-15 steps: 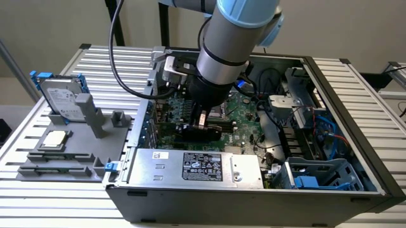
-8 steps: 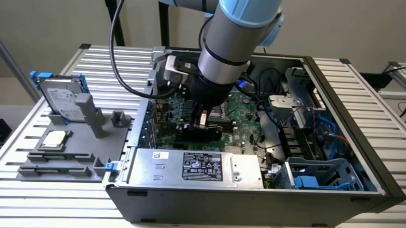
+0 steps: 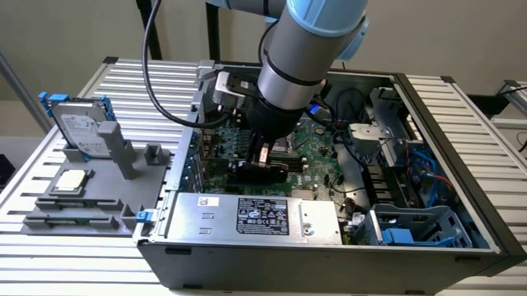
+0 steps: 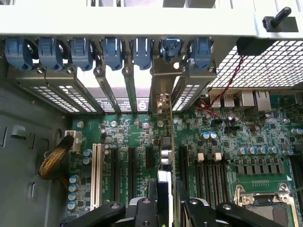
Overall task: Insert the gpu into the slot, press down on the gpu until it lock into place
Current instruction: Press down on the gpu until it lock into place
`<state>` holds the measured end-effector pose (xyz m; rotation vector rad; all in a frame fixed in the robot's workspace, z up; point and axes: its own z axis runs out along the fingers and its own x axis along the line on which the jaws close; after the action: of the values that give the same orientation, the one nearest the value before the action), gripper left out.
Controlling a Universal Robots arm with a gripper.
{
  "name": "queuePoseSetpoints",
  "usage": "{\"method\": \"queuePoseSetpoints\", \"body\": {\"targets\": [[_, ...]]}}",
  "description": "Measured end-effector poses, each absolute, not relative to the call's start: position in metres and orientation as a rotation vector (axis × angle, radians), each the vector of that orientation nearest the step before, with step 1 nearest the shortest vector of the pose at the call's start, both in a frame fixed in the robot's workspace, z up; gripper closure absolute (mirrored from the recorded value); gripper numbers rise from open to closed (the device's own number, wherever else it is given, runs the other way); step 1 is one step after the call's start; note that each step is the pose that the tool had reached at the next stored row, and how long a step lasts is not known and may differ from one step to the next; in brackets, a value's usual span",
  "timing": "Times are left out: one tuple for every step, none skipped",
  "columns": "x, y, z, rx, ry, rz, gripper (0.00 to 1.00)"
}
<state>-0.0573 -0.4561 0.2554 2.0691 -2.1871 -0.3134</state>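
Insertion step: pincer [image 4: 163,208] clamped on upright gpu [image 4: 166,142] at frame centre over motherboard [image 4: 236,137]; next needs straight downward push.

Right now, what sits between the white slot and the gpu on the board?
In the wrist view, three parallel black slots on the green motherboard lie between the white slot and the edge-on gpu.
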Motion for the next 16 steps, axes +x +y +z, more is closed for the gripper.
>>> {"method": "queuePoseSetpoints", "body": {"targets": [[-0.0573, -0.456, 0.255, 2.068, -2.187, -0.315, 0.74], [-0.0573, -0.456, 0.2545, 2.067, -2.186, -0.317, 0.74], [-0.0572, -0.456, 0.2542, 2.065, -2.185, -0.319, 0.74], [-0.0573, -0.456, 0.2541, 2.064, -2.184, -0.319, 0.74], [-0.0572, -0.456, 0.2539, 2.064, -2.184, -0.32, 0.74], [-0.0572, -0.456, 0.2537, 2.064, -2.184, -0.32, 0.74], [-0.0571, -0.4559, 0.2536, 2.064, -2.184, -0.321, 0.74], [-0.0571, -0.4557, 0.2535, 2.064, -2.184, -0.321, 0.74], [-0.0571, -0.4554, 0.2535, 2.064, -2.184, -0.322, 0.74], [-0.0571, -0.4551, 0.2535, 2.064, -2.184, -0.322, 0.74], [-0.0571, -0.455, 0.2535, 2.064, -2.184, -0.322, 0.74], [-0.057, -0.455, 0.2535, 2.064, -2.184, -0.323, 0.74], [-0.0569, -0.4549, 0.2534, 2.064, -2.184, -0.323, 0.74], [-0.0569, -0.4548, 0.2533, 2.064, -2.184, -0.323, 0.74], [-0.0567, -0.4549, 0.2533, 2.063, -2.184, -0.323, 0.74], [-0.0565, -0.4549, 0.2531, 2.063, -2.183, -0.323, 0.74]]}}
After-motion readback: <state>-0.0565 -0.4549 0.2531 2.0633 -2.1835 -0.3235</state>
